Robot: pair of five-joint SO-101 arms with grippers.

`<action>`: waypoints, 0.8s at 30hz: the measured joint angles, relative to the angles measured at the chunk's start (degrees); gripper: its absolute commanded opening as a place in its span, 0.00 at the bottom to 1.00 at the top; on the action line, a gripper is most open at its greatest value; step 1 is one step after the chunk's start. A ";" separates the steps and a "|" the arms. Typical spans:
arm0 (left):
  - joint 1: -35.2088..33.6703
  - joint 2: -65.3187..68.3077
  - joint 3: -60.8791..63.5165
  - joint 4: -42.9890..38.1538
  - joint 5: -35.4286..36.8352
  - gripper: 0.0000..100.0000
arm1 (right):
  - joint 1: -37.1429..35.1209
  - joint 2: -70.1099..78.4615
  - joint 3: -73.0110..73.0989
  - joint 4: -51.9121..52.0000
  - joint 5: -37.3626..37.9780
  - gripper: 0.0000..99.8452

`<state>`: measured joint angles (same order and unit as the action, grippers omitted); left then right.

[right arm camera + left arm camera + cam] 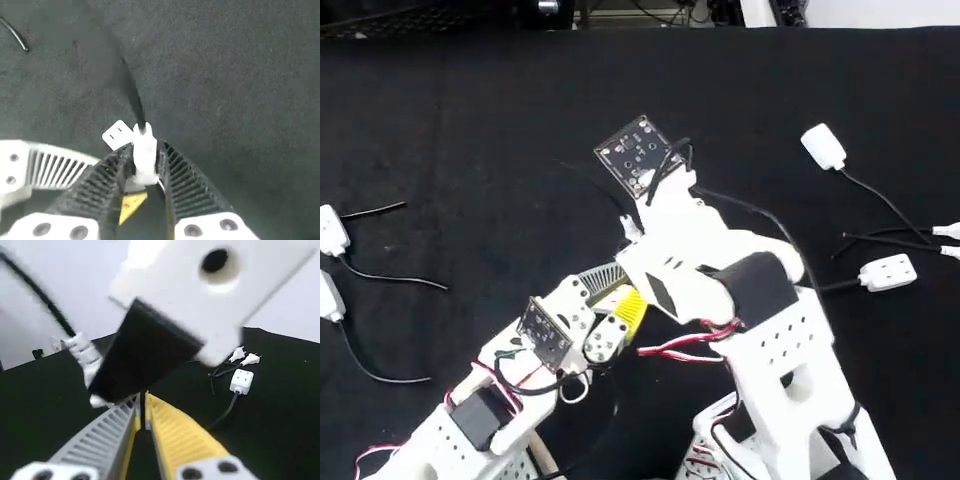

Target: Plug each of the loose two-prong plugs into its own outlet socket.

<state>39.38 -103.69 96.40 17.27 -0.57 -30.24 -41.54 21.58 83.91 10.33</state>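
Observation:
My right gripper [145,150] is shut on a white two-prong plug [144,155], whose black cord runs away over the cloth. Just off its tips lies a small white outlet socket [117,134] with two slots showing. My left gripper [144,407], with one grey and one yellow finger, is closed to a thin slit with a black cord in it. It sits right under the right arm [720,270]. In the high view the left gripper [618,298] lies tucked against that arm near the table's middle.
At the right lie two white sockets [888,272], and two plugs [948,231] at the edge. Two white pieces [330,232] with cords lie at the far left. Black cloth [470,120] covers the table, with open room at the back.

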 measured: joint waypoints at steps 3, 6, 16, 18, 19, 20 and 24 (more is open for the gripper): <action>-1.67 0.00 0.00 0.00 -0.09 0.03 | 0.00 -0.18 -1.93 2.55 0.97 0.01; -2.64 0.09 0.00 0.00 -0.09 0.03 | 0.00 -0.18 -2.29 3.52 1.05 0.01; -4.31 0.00 0.09 -0.62 -0.26 0.03 | -0.18 -0.09 -2.20 5.36 1.41 0.01; -4.31 0.00 0.09 -0.62 -0.26 0.03 | -0.18 -0.09 -2.20 4.75 1.41 0.01; -4.31 0.00 0.09 -0.53 -0.26 0.03 | -0.18 -0.09 -2.02 4.22 1.41 0.01; -4.31 0.00 0.09 -0.18 -0.18 0.03 | -0.18 -0.09 -1.49 3.60 1.41 0.01; -4.22 0.00 0.09 2.29 -0.09 0.03 | -0.26 -0.09 -0.09 1.41 1.41 0.01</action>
<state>35.16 -103.69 96.48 19.56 -0.66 -30.51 -41.63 21.49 85.32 11.74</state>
